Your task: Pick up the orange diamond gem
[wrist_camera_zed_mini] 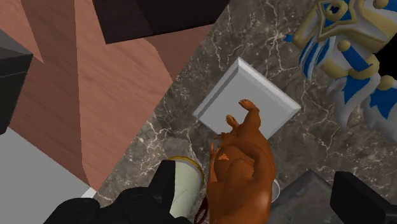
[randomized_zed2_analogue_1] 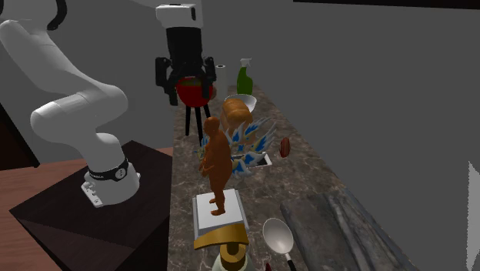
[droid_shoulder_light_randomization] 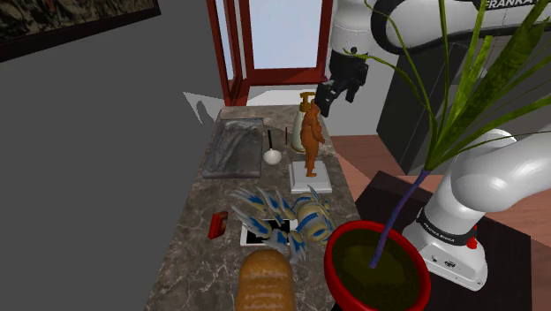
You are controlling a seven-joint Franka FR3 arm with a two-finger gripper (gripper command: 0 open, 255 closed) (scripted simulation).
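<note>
The gem is a small red-orange faceted piece lying on the marble counter, near its left edge in the shoulder view, just left of the spiky blue-and-gold figure. In the second exterior view the gem sits right of that figure. My gripper hangs open in the air above an orange statue on a white base, well away from the gem. In the wrist view the black fingers stand apart on either side of the statue without touching it.
A bread loaf and a red pot with a tall plant stand at the counter's near end. A soap dispenser, a ladle and a grey drainer lie at the far end. A green bottle stands beyond the pot.
</note>
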